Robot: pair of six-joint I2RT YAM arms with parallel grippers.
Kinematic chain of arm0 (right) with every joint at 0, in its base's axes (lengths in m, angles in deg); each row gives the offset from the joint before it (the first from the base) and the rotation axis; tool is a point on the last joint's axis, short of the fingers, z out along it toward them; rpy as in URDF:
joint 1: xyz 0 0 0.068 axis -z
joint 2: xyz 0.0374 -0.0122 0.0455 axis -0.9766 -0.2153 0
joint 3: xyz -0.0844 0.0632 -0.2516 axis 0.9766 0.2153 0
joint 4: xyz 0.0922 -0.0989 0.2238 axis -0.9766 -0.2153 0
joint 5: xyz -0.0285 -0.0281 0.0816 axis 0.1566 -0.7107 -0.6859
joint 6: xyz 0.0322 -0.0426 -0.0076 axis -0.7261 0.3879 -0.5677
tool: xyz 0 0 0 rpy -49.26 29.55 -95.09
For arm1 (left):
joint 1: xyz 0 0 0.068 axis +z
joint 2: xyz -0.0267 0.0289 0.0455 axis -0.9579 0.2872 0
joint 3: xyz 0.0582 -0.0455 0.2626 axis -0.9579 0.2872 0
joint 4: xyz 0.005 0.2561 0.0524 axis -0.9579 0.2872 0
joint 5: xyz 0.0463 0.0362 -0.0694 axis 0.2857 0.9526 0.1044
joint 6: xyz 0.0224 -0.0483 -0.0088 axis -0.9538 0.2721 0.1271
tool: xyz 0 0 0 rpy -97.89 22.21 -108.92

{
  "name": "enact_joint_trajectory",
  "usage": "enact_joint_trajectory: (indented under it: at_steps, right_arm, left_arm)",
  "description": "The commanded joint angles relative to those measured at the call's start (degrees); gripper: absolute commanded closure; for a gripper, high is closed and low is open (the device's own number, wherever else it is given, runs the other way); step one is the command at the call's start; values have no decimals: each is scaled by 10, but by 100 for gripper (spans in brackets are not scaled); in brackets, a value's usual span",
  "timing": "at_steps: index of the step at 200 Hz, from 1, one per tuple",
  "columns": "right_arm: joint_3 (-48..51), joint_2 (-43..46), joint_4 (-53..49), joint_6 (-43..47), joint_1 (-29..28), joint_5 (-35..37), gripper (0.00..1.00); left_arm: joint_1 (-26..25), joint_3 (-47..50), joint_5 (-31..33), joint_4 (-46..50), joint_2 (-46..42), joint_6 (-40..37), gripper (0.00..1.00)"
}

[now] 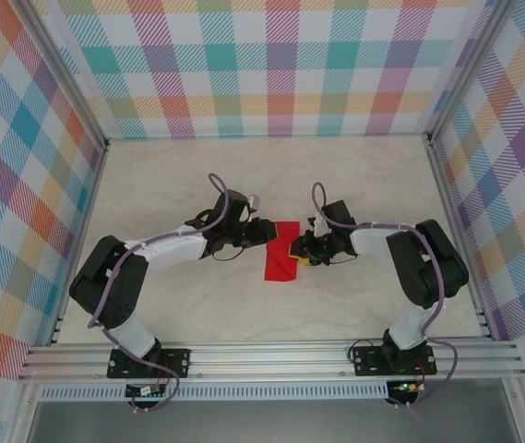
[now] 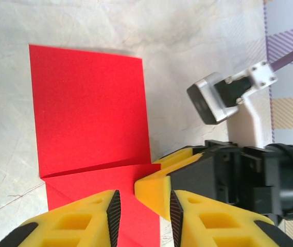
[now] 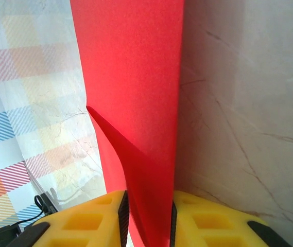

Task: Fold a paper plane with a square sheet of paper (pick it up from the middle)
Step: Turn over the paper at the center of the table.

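We see the left gripper [image 2: 143, 208], jaws parted, over the square sheet of paper [image 2: 89, 108]; the right gripper [image 3: 147, 213] straddles its raised flap, probably for folding, grip unclear.

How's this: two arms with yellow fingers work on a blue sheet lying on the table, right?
Not blue: the sheet is red, as the top view shows. The rest holds: two arms with yellow fingers work on it on the table.
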Motion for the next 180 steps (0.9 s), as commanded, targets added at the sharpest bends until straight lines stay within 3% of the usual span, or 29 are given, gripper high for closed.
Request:
enact_joint_trajectory:
  at_steps: [1,33,57,76,101,122,125,128,131,154,180]
  right_arm:
    - [4,6,12,2,-1,-16,76]
    - [-3,31,-14,16,-1,-5,87]
    - [-23,72,-86,44,0,30,95]
    - [-41,123,-160,70,-1,79,95]
    - [-97,187,-326,105,-13,221,94]
    - [-156,222,-460,117,-43,393,93]
    - [-166,223,-481,116,-50,422,93]
    - [-177,222,-502,114,-57,450,93]
    - [-188,221,-523,109,-63,477,93]
    - [-260,174,-670,49,-106,630,93]
    - [-302,84,-725,6,-149,651,94]
  left_arm:
    - [6,24,37,36,-31,-9,66]
    - [8,55,59,44,-77,-3,66]
    - [9,80,98,57,-136,-1,57]
    - [9,104,131,63,-189,-6,47]
    - [13,137,175,72,-263,-9,35]
    - [20,163,204,75,-316,-11,21]
    - [21,166,206,76,-323,-12,18]
    - [22,168,209,76,-328,-12,6]
    - [24,171,211,79,-333,-13,1]
    - [34,182,232,95,-361,-13,0]
    - [45,195,254,110,-394,-3,0]
